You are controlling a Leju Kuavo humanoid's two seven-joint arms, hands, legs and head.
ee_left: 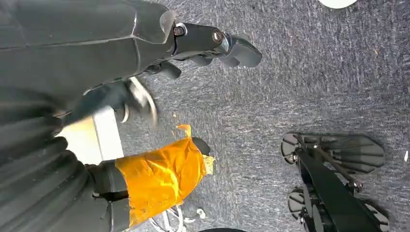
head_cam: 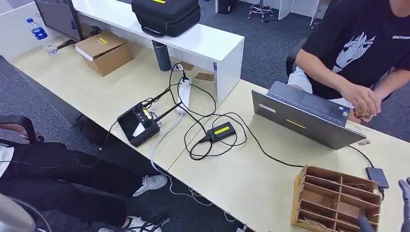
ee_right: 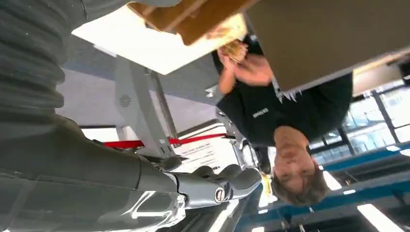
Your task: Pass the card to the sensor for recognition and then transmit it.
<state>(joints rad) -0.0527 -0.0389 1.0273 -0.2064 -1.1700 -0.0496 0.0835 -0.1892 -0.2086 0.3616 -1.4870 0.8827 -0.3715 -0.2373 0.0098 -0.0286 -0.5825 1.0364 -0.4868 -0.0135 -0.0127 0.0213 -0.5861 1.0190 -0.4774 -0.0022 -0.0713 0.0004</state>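
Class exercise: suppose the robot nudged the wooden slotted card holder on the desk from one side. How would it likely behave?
The wooden card holder looks like thin plywood with many open slots, so it is probably light and stiff. It sits low and wide on the smooth desk, so it would likely slide rather than tip. The right hand beside it appears to hold nothing.

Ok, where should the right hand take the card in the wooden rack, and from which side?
Probably pinch the card's free upper edge, coming from above on the robot's side. It seems to sit in the nearest row of the wooden rack, and dividers wall it in, so only the open top leaves room for fingers. The right hand holds nothing.
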